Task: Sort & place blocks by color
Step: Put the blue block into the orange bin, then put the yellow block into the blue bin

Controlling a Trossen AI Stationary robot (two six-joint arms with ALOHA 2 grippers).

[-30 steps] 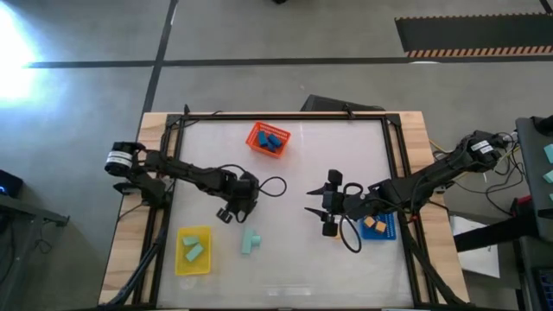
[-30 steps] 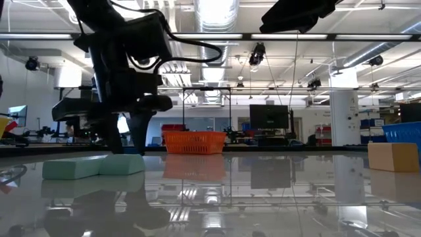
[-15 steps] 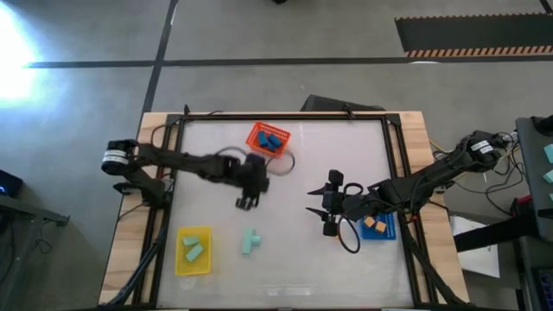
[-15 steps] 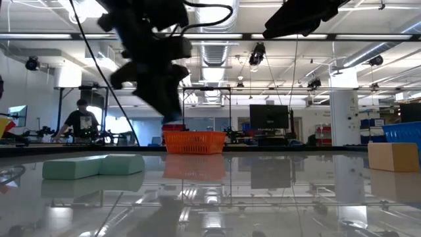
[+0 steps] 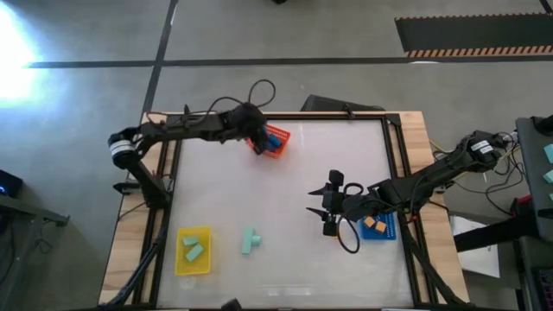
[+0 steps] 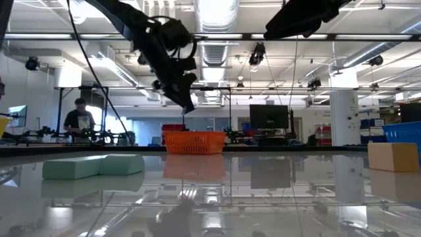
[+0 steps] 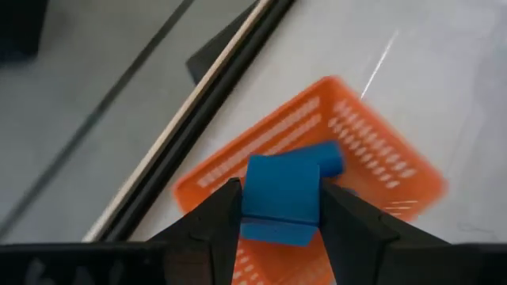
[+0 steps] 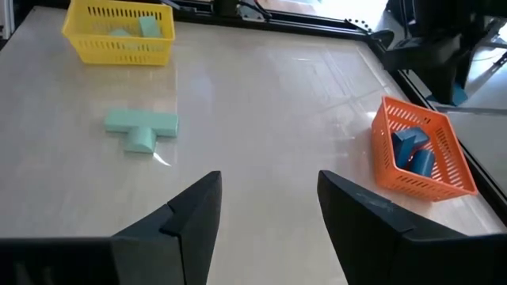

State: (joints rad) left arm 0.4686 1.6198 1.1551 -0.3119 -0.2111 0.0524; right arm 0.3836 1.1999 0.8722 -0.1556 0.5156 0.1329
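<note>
Holding a blue chunky block [image 7: 283, 198] between its two dark fingers [image 7: 215, 224], the left gripper [image 5: 256, 138] hangs above the orange perforated plastic tray [image 5: 275, 149] at the far side of the white table top [image 5: 285, 259]. In the left wrist view the block is clamped on both sides and sits directly over the tray's open interior. Other blue blocks [image 8: 412, 150] already lie inside this tray, as the right wrist view shows.

The right gripper [image 5: 321, 210] is positioned over the middle-right area of the table, just beside the blue rectangular tray [image 5: 380, 234], which contains two orange blocks [image 5: 374, 225]. Its fingers [image 8: 194, 218] are spread apart and hold nothing.

Two mint green blocks [image 5: 251, 241] lie touching each other in a T arrangement on the bare table surface near the front edge, well apart from both grippers. The low view shows them resting flat. Beside them, toward the left front corner, the yellow perforated tray [image 5: 181, 259] holds further mint green blocks [image 5: 192, 251].

A person [image 6: 79, 120] stands in the room beyond the table.
</note>
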